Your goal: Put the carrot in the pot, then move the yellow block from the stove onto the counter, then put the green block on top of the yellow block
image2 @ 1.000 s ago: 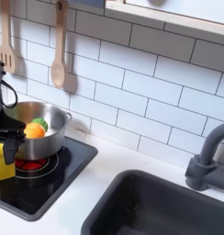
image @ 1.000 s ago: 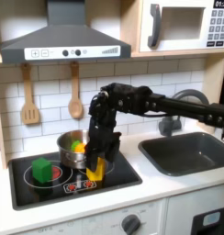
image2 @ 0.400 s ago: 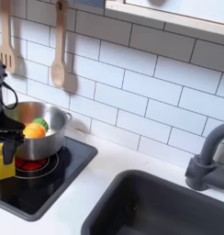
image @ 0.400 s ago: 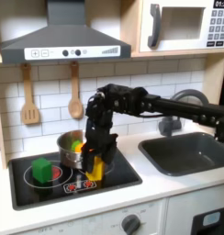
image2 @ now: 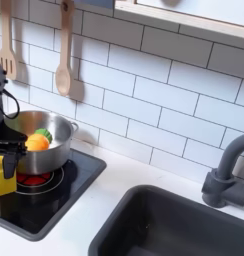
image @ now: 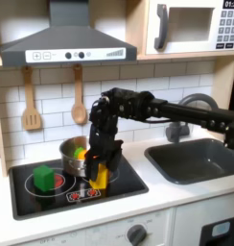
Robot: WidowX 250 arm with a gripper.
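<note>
In both exterior views the orange carrot lies inside the steel pot at the back of the black stove. My gripper points down in front of the pot, open around the yellow block. The block is at the stove's front burner. The green block stands on the red burner at the first exterior view's left. The cream counter runs beside the stove.
A dark grey sink with a faucet lies at the right of both exterior views. Wooden utensils hang on the tiled wall behind the stove. A range hood overhangs.
In the first exterior view the arm and the yellow block have shifted very slightly left; otherwise nothing moved.
</note>
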